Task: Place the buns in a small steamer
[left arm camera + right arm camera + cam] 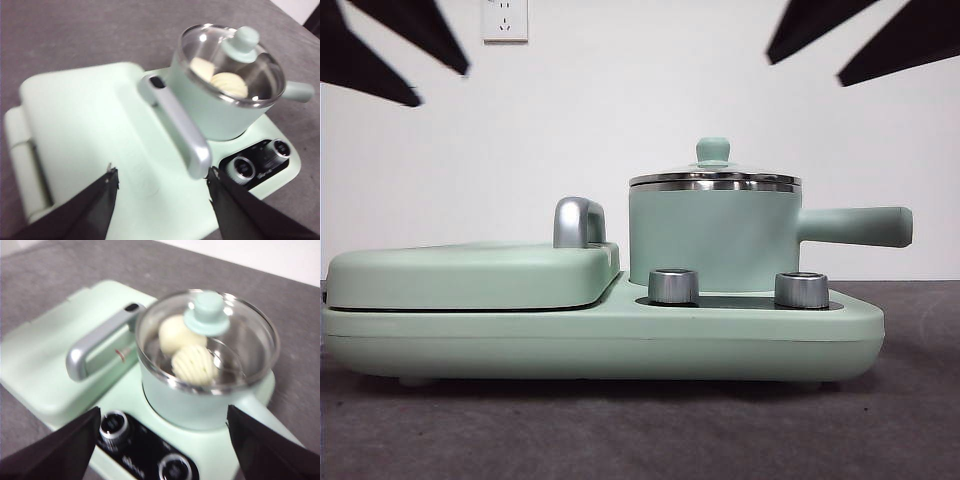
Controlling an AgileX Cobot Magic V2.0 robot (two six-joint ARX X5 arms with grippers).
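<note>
The small steamer (715, 235) is a mint green pot with a steel rim, a side handle and a glass lid on top, standing on the right of the cooker. Through the lid I see both buns inside: a smooth one (180, 334) and a ribbed one (194, 364); the left wrist view shows the steamer (220, 100) and the buns (227, 82) too. My left gripper (162, 182) hangs open above the flat grill lid. Above the cooker's knob side, my right gripper (162, 422) is open and holds nothing. In the front view both arms are only black tips at the top corners.
The mint green cooker base (600, 335) carries a flat lidded grill section (470, 275) with a chrome handle (578, 222) on the left and two metal knobs (673, 285) at the front. Grey tabletop surrounds it; a white wall is behind.
</note>
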